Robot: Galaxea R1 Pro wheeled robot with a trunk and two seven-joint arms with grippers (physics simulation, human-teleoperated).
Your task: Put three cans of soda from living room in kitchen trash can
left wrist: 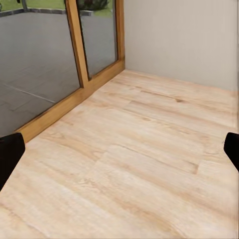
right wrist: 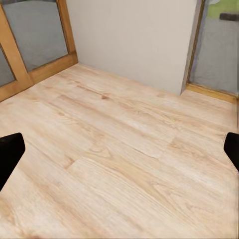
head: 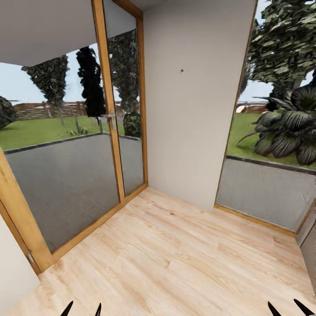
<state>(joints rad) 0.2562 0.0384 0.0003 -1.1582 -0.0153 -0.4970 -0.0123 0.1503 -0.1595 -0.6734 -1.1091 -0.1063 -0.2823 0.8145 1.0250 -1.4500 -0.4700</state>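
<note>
- Both grippers hang low over bare floor with jaws spread wide. The left gripper [head: 82, 309] shows two black fingertips at the head view's lower edge; in its wrist view the fingers [left wrist: 10, 152] sit at opposite edges, nothing between them.
- Right gripper [head: 290, 308]: jaws likewise apart, fingers [right wrist: 10, 152] at the frame edges, holding and touching nothing.
- Surface: light wood plank floor [head: 166, 250], running to the walls.
- Room: a plain white wall [head: 193, 109] stands ahead, forming a corner. A wood-framed glass door [head: 107, 114] stands to the left, another glazed opening [head: 267, 188] to the right.
- Outside: grey paved terrace [head: 61, 184], lawn, dark trees [head: 90, 83], a broad-leaved plant [head: 289, 127].
- Soda cans and bin: not located from this position.
</note>
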